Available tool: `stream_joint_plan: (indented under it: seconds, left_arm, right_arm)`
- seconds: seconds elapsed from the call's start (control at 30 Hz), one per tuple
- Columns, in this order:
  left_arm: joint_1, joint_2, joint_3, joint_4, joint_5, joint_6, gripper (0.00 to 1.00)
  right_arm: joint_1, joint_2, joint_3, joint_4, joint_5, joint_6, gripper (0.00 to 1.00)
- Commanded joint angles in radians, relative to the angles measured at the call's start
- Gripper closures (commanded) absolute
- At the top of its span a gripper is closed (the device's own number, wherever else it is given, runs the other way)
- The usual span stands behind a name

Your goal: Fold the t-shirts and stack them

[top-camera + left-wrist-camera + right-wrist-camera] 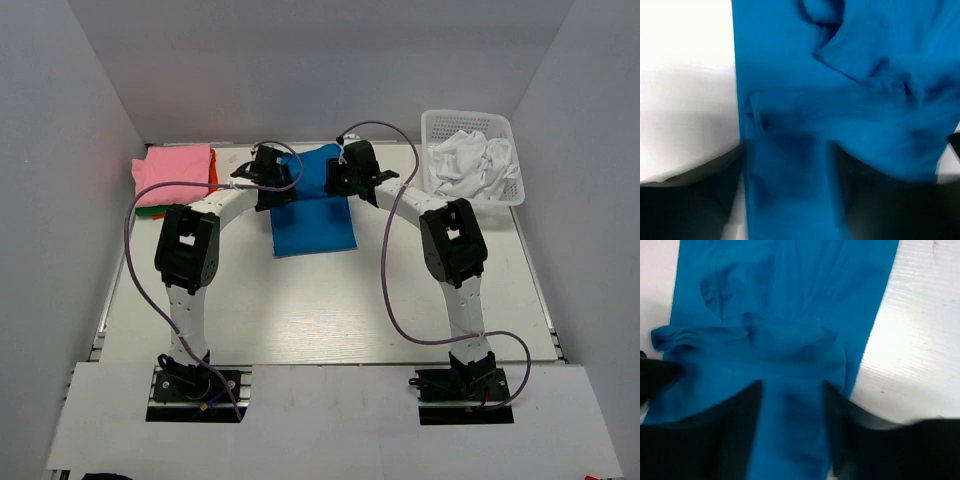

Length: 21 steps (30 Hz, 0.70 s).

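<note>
Though pale-walled, white tbl (330, 300), blue tee (315, 225).

At the far edge, the left gripper (268, 172) and right gripper (347, 170) cover the top of the blue t-shirt (315, 228); whether either pinches cloth is unclear. Both wrist views are blurred, the fingers (735, 440) mere dark shapes. In the far left corner, the pink t-shirt (172, 168) hides all but slivers of an orange-red t-shirt (213, 170) and a green t-shirt (150, 211).

No text, label, brand, number or sign can be read in any view; the cloth, basket, arms and counter show no legible marking.
</note>
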Motion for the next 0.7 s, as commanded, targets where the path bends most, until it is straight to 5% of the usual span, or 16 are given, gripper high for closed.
stream_joint_plan:
  seconds: [0.0,0.03,0.07,0.3,0.57,0.67]
  left_arm:
    - [0.032,-0.011,0.097,-0.008,-0.001,0.002,0.04]
    - [0.032,-0.011,0.097,-0.008,-0.001,0.002,0.0]
    - [0.041,-0.023,0.108,-0.008,-0.001,-0.007,0.0]
    - [0.036,-0.181,-0.082,0.006,0.075,-0.007,0.0]
    - [0.004,-0.392,-0.54,0.18,0.316,-0.049,0.0]
    - [-0.005,-0.392,-0.577,0.18,0.307,-0.064,0.08]
  right_arm:
    - [-0.022,0.033,0.117,-0.051,-0.027,-0.002,0.37]
    - [-0.023,0.03,0.122,-0.051,-0.027,0.006,0.18]
    - [-0.025,0.024,0.119,-0.051,-0.032,0.005,0.1]
    - [-0.02,-0.177,-0.12,-0.027,-0.069,0.035,0.1]
    - [-0.019,-0.4,-0.522,0.009,-0.098,0.159,0.1]
    - [-0.023,-0.4,-0.563,0.027,-0.15,0.176,0.1]
